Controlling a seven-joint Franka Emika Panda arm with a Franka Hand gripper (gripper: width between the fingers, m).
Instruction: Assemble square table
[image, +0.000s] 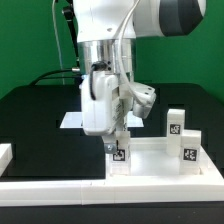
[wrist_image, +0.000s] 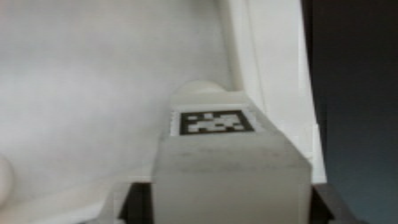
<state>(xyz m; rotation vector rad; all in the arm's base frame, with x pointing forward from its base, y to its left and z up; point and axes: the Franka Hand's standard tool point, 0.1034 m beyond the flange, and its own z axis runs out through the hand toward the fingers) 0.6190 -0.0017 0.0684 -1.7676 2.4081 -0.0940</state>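
My gripper (image: 117, 146) is shut on a white tagged leg block (image: 118, 157) and holds it upright over the near left corner of the square table top (image: 150, 163), a white tray with a raised rim. I cannot tell if the leg touches the tray. In the wrist view the leg (wrist_image: 217, 130) fills the space between my dark fingers (wrist_image: 146, 203), tag facing the camera, with the tray floor (wrist_image: 89, 80) and its rim (wrist_image: 267, 60) behind it. Two more leg blocks (image: 175, 122) (image: 189, 148) stand upright at the tray's right side. A fourth leg is out of view.
The marker board (image: 70, 120) lies flat on the black table behind the arm. A long white border rail (image: 90, 190) runs along the front edge, with another piece at the exterior view's left (image: 5, 155). A green wall stands behind.
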